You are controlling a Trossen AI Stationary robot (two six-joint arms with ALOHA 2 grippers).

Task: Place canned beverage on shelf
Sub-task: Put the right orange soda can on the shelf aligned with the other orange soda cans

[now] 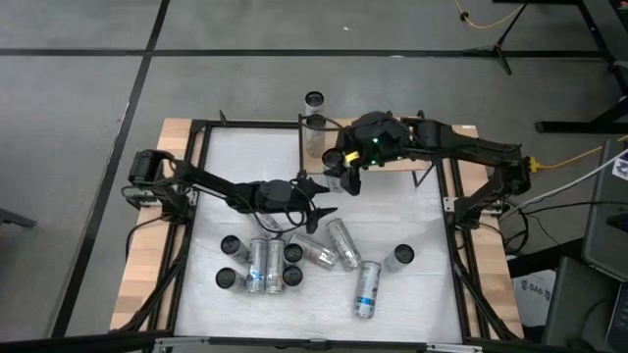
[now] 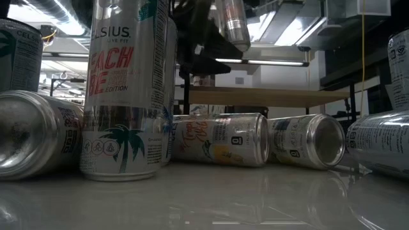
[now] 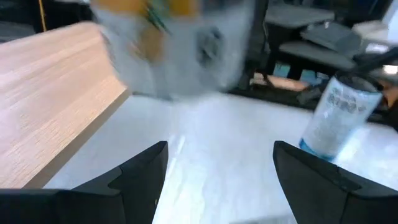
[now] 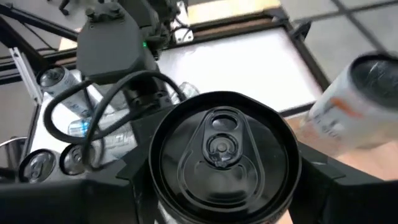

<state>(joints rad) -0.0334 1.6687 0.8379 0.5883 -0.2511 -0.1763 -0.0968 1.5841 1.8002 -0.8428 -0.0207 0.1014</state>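
My right gripper (image 1: 345, 175) is shut on a silver can with a black lid (image 4: 217, 146), held up in front of the shelf (image 1: 400, 165). The shelf is a pale wood board on black posts at the table's far side. In the low view the can (image 2: 233, 22) hangs well above the table. Another can (image 1: 314, 132) stands at the shelf's left end. My left gripper (image 1: 324, 199) is open just near of the held can, level over the table, with nothing between its fingers (image 3: 146, 177). My right gripper pinches the can's side wall just under the lid's rim (image 4: 158, 177) between its two fingers, one on each side. The fingers come from the table's right, slanting down. The can is lifted clear of the table and close to upright, lid up.
Several cans stand and lie on the table's near half (image 1: 294, 260), and one stands apart at the right (image 1: 397, 257). In the low view a tall upright can (image 2: 124, 89) and lying cans (image 2: 220, 139) fill the foreground. Black frame bars run along the table's sides (image 1: 453, 211).
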